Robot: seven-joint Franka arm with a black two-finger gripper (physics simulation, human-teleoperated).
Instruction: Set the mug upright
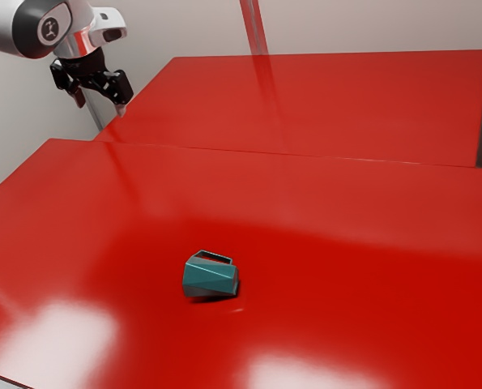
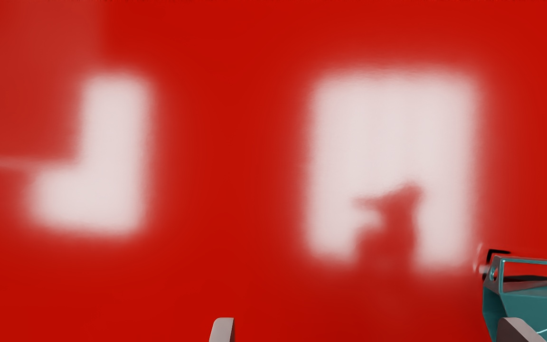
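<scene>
Teal mug, faceted body, lying on its side on the glossy red tabletop; not upright at this moment. Its angular handle is an open loop, set in the exterior view along the mug's far side, toward the back of the tabletop. Thin dark shadow under the body. The white arm comes in at the exterior view's upper left, and the fingers hang from its black hand — well apart from the mug and above it in height, a wide gap between them, nothing held. Wrist view agrees: the fingers stand wide, bare red surface between them, and the mug's body runs behind one of the tips, partly cut off by the picture's edge. Pale glare patches lie on the red there, one of them broken by a dark reddish shape — its source I cannot tell. Behind the tabletop, a second red surface; beyond that, a pale wall.
</scene>
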